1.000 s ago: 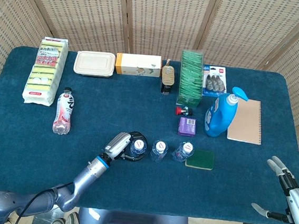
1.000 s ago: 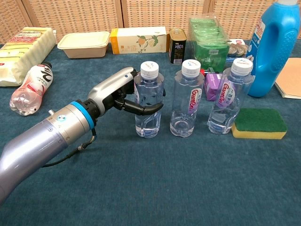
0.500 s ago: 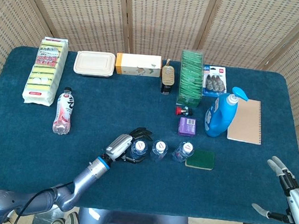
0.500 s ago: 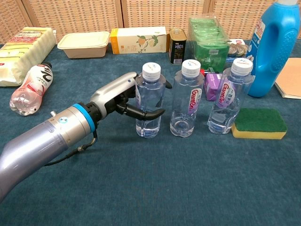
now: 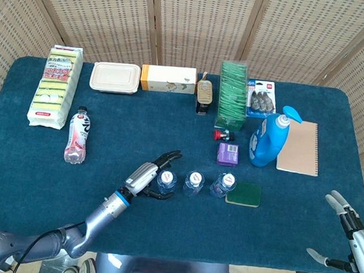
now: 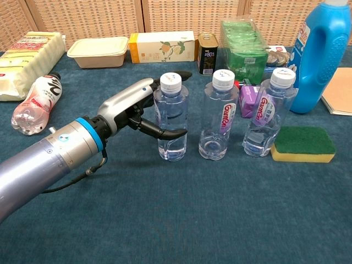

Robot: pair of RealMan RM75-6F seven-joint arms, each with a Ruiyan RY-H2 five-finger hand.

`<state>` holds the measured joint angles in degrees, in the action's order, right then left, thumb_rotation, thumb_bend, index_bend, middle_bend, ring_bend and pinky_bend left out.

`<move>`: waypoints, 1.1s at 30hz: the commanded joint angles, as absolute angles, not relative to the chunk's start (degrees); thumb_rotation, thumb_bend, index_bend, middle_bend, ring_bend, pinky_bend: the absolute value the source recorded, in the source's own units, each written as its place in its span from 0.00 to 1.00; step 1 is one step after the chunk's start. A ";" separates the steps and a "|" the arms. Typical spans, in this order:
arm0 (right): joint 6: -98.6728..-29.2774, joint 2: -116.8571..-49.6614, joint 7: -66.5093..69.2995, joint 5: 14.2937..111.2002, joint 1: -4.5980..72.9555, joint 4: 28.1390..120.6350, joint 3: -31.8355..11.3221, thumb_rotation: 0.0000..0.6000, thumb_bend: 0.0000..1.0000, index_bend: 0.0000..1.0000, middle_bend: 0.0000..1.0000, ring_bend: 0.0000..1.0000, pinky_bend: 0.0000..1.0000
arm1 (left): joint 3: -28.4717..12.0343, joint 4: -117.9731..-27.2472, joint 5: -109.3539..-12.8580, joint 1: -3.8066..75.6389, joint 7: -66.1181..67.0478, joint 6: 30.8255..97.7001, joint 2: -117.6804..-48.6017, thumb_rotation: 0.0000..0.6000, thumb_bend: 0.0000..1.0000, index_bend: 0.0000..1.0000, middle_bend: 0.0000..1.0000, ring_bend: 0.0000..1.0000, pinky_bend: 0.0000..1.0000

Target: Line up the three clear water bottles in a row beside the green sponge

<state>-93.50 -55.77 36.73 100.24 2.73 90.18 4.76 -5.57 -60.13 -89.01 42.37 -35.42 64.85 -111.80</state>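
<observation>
The three bottles [image 6: 219, 115] stand in a row on the bench, the last one touching the sponge [image 6: 303, 144]. The left robot hand [image 6: 142, 108] is spread wide around the end bottle. The job looks almost done.

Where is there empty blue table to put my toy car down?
The widest bare patch of table lies along the near edge, in front of the clear bottles and green sponge. Another lies between the pink-label bottle and the purple box. It is crowded along the far edge and around the blue detergent bottle.
</observation>
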 commanded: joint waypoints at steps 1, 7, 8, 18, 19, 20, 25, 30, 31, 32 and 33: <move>-93.45 -55.76 36.83 100.33 2.77 90.14 4.80 1.00 0.00 0.00 0.00 0.00 0.06 | -5.18 -61.25 -89.61 41.67 -34.80 66.17 -110.99 1.00 0.23 0.01 0.00 0.00 0.18; -93.67 -55.67 36.45 100.57 2.66 90.14 4.86 1.00 0.00 0.00 0.00 0.00 0.06 | -4.92 -66.54 -90.38 39.88 -34.32 69.54 -106.88 1.00 0.23 0.00 0.00 0.00 0.15; -93.62 -55.70 36.31 100.56 2.67 90.15 4.86 1.00 0.00 0.00 0.00 0.00 0.06 | -4.86 -67.75 -90.53 39.48 -34.10 70.20 -105.75 1.00 0.23 0.00 0.00 0.00 0.14; -93.29 -55.55 33.38 100.70 2.47 91.50 4.98 1.00 0.00 0.00 0.00 0.00 0.06 | -1.94 -89.94 -90.87 29.47 -22.24 80.92 -79.27 1.00 0.21 0.00 0.00 0.00 0.10; -93.31 -55.49 33.27 100.76 2.45 91.61 5.00 1.00 0.00 0.00 0.00 0.00 0.06 | -1.52 -91.76 -90.71 28.53 -21.14 81.52 -77.11 1.00 0.21 0.00 0.00 0.00 0.10; -93.30 -55.46 33.10 100.76 2.43 91.68 5.01 1.00 0.00 0.00 0.00 0.00 0.06 | -1.19 -93.11 -90.43 27.56 -20.24 82.19 -75.14 1.00 0.21 0.00 0.00 0.00 0.10; -93.37 -55.39 31.95 100.35 2.22 92.00 4.82 1.00 0.00 0.01 0.00 0.00 0.05 | 1.17 -95.39 -89.74 21.11 -17.05 87.85 -66.66 1.00 0.18 0.00 0.00 0.00 0.10; -93.78 -56.02 28.17 97.95 1.53 92.05 3.57 1.00 0.00 0.04 0.00 0.00 0.04 | 4.51 -93.42 -88.84 12.98 -18.35 94.19 -61.76 1.00 0.16 0.00 0.00 0.00 0.09; -94.12 -56.39 26.99 97.38 1.35 92.09 3.09 1.00 0.00 0.04 0.00 0.00 0.04 | 4.99 -93.04 -88.70 11.66 -18.21 95.15 -61.45 1.00 0.15 0.00 0.00 0.00 0.09; -94.97 -57.09 25.43 96.83 1.10 91.96 2.32 1.00 0.00 0.05 0.00 0.00 0.04 | 5.56 -92.64 -88.55 9.99 -17.85 96.33 -61.24 1.00 0.14 0.00 0.00 0.00 0.08; -95.66 -57.69 24.40 96.53 0.87 91.78 1.82 1.00 0.00 0.06 0.00 0.00 0.04 | 6.01 -92.41 -88.57 8.78 -17.60 97.18 -61.15 1.00 0.13 0.00 0.00 0.00 0.08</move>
<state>-94.35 -56.50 26.68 97.72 1.44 91.97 3.10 4.25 -93.32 -89.06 11.76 -18.07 94.77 -62.37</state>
